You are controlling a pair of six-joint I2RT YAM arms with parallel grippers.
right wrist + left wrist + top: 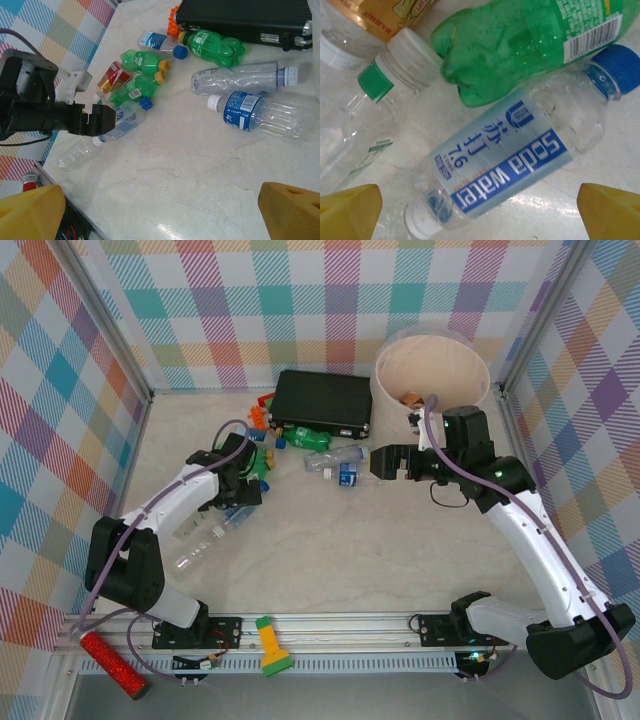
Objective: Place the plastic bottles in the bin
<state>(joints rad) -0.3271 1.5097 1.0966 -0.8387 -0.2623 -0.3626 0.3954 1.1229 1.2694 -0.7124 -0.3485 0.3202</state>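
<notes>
Several plastic bottles lie on the table's left half. A clear one with a blue "Soda Water" label [505, 165] lies on its side right under my left gripper [480, 215], which is open with its yellow fingertips [347, 212] on either side of it, not touching. A green bottle [520, 45] lies just beyond. My right gripper [160, 210] is open over bare table, short of a blue-labelled bottle [250, 112] and a clear one [245, 77]. From above, the left gripper [245, 490] and right gripper [375, 462] flank the pile. The bin [432, 365] stands at the back right.
A flat black case [323, 402] lies behind the bottles, left of the bin. Two clear bottles [205, 545] lie along the left arm. A red glittery cylinder [112, 665] and a yellow-green flashlight [270, 645] rest by the front rail. Checked walls close in three sides.
</notes>
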